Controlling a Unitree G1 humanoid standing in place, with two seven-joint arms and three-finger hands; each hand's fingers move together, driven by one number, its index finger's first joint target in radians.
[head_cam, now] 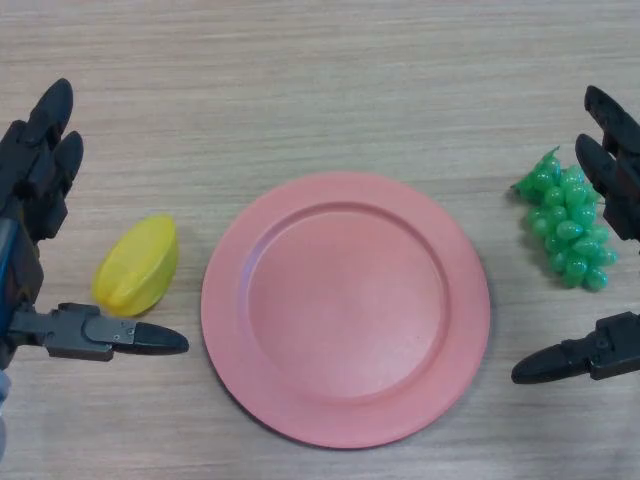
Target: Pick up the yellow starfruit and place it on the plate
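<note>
Head view, looking straight down on the wooden tabletop (330, 80). Dead centre sits the pink plate (345, 305), round, flat on the wood, nothing on it. Just off its left rim lies the yellow starfruit (137, 265), on its side, tilted, close to the plate's edge but not touching it.

Over on the left edge, the left hand (40, 190) is spread wide: fingers (45, 140) straight and pointing up the view, thumb (130, 338) stretched out low toward the plate. The starfruit lies right in the gap between them, the thumb just beneath it, the fingers up and to its left. Nothing is gripped; the hand is released, relaxed.

On the right edge, the right hand (620, 180) mirrors that: fingers straight, thumb (575, 360) reaching in low toward the plate, holding nothing. A bunch of green grapes (565, 225) rests on the tabletop between its fingers and thumb, below the fingers, well apart from the plate's right rim.
</note>
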